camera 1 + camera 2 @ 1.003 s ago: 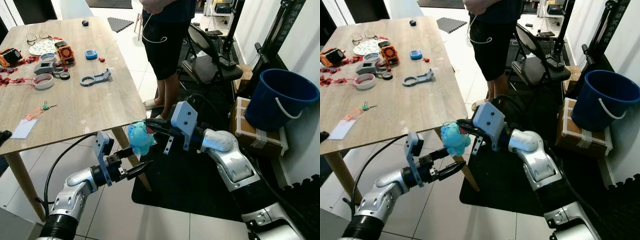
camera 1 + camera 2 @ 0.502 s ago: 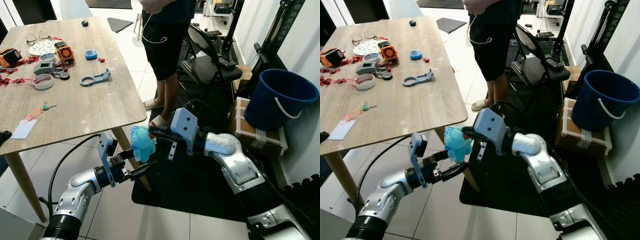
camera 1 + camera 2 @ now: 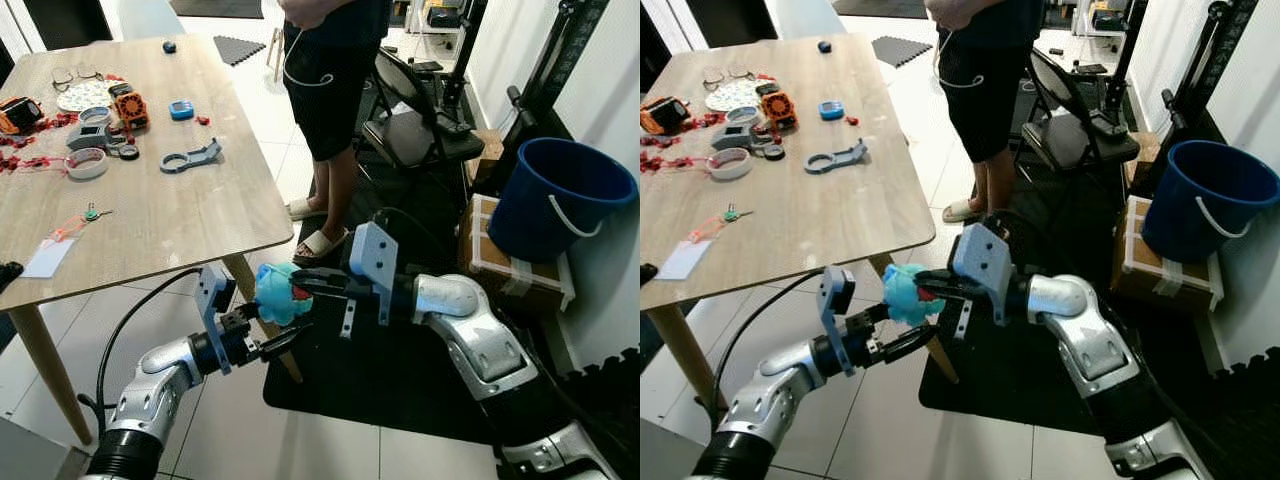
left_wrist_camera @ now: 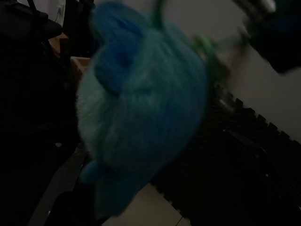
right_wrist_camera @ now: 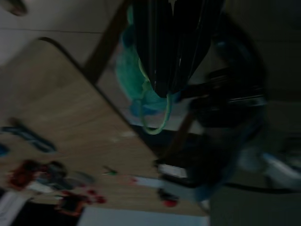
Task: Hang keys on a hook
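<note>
A fluffy blue plush keychain [image 3: 276, 294] hangs in the air in front of the table's near corner. My right gripper [image 3: 300, 285] is shut on its top, and a green loop [image 5: 155, 123] dangles under the fingers in the right wrist view. My left gripper [image 3: 283, 320] is open, reaching in from the lower left, one finger behind the plush and one below it. The plush [image 4: 141, 136] looms very close in the left wrist view. A small key with a red tag [image 3: 84, 215] lies on the wooden table [image 3: 200, 215].
A table leg [image 3: 262, 322] stands right behind the grippers. A person [image 3: 335, 80] stands by the table's far right side. A folding chair [image 3: 415, 130], a blue bucket [image 3: 560, 195] on cardboard boxes [image 3: 500, 265], and a black mat [image 3: 380, 380] lie to the right. Tools clutter the table's far left.
The right gripper has carried the plush slightly down toward the left gripper. The left gripper has stayed still, and the plush now sits between its open fingers.
</note>
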Available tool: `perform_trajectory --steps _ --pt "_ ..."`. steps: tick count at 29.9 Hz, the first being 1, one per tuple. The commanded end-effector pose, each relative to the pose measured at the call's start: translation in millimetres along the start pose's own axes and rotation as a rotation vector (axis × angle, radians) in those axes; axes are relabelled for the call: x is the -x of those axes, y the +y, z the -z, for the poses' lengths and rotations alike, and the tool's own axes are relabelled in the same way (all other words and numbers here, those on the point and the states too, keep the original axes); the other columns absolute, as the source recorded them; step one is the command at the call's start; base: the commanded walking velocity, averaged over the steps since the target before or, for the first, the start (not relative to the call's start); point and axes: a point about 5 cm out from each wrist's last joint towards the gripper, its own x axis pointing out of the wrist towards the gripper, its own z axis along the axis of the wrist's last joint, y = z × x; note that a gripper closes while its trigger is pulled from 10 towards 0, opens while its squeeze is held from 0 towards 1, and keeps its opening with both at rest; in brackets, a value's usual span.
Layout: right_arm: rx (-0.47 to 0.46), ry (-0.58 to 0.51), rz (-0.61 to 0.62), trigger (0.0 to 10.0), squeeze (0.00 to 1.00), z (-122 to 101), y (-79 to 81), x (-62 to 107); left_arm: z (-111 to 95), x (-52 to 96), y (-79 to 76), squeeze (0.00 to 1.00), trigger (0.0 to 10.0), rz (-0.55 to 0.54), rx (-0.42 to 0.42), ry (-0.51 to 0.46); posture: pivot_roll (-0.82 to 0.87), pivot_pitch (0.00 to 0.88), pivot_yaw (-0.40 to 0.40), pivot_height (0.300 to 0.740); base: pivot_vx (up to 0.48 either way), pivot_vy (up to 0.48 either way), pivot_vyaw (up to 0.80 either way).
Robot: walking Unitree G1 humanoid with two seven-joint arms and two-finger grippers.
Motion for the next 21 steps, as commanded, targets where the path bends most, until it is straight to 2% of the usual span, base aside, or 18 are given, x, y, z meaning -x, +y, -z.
perform_trajectory --steps 1,4,12,21 --pt "-0.028 0.004 -0.051 10.0 0.0 1.9 8.8 -2.9 4.3 -2.3 -2.2 0.0 10.0 0.009 -0.002 0.012 -0.07 0.055 0.049 0.74 0.0 0.0 0.0" --pt "-0.046 0.015 -0.084 10.0 0.0 3.7 14.0 -2.6 4.2 -1.8 -2.2 0.0 10.0 0.009 -0.004 0.013 -0.07 0.055 0.049 0.74 0.0 0.0 0.0" --pt "-0.06 0.06 -0.102 10.0 0.0 9.3 14.8 4.4 4.6 -1.1 -2.6 0.0 10.0 0.01 -0.005 0.018 -0.07 0.055 0.049 0.74 0.0 0.0 0.0" --pt "-0.089 0.04 -0.14 10.0 0.0 6.4 21.9 2.2 4.4 -0.5 -2.6 0.0 10.0 0.01 -0.008 0.018 -0.07 0.058 0.053 0.74 0.0 0.0 0.0"
